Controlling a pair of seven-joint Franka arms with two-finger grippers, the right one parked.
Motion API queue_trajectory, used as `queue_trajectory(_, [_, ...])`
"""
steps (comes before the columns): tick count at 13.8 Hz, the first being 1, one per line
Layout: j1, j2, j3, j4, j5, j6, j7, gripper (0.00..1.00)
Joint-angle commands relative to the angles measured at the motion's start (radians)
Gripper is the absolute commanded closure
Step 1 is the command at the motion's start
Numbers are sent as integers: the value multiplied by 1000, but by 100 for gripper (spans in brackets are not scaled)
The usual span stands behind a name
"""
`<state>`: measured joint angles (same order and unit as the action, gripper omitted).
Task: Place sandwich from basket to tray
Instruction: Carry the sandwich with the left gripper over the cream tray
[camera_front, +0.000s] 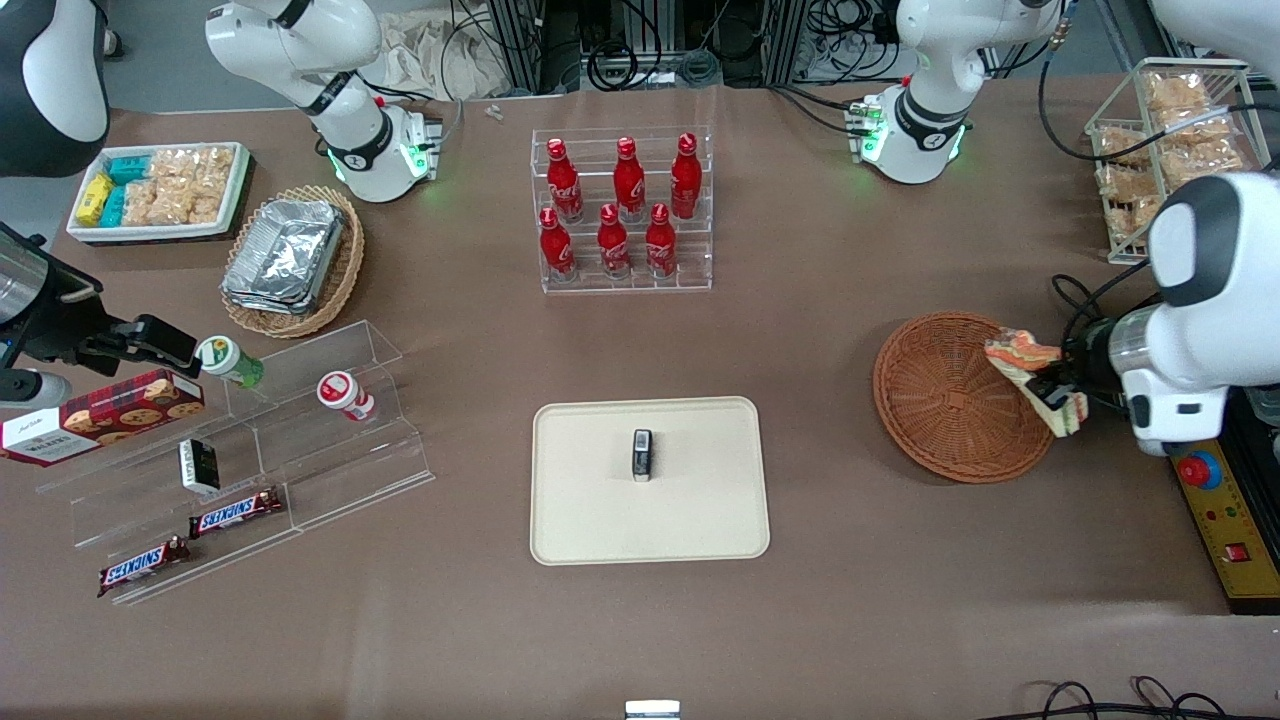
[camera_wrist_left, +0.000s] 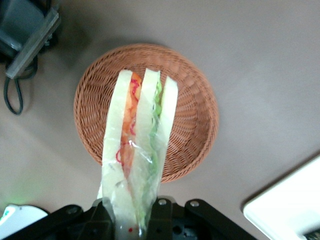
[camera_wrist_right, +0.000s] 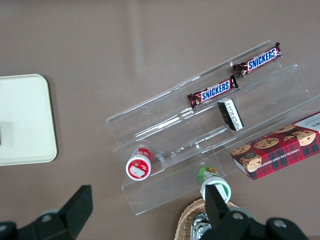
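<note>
My working arm (camera_front: 1205, 300) is glossy white with a black joint band and a silver wrist ring. Its end effector (camera_front: 1052, 392) is black, fed by black cables; its base glows green.

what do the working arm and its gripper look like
The left arm is glossy white with a dark grey-black band at its joint and a silver metal cuff toward the wrist; black cables loop beside it. Its base glows green. The gripper, at the basket's edge toward the working arm's end, is black with dark fingers.
</note>
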<state>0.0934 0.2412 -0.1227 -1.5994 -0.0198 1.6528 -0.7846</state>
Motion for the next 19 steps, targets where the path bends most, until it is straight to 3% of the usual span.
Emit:
queue_trajectory(1, [-3,20,-5,174,6,-100,57,100])
queue_trajectory(5, [-3,23,-89,281,-14,-117,88,100])
queue_trajectory(6, [-4,27,-122,285,-41,-110,73,100])
queue_trajectory(8, [-64,61,-173,282,-19,-76,-23,100])
queue_trajectory(11, [-209,145,-173,265,9,22,-61,100])
queue_trajectory(14, [-335,266,-173,263,103,65,-125,100])
queue_trajectory(19, [-376,423,-173,262,106,341,-156,100])
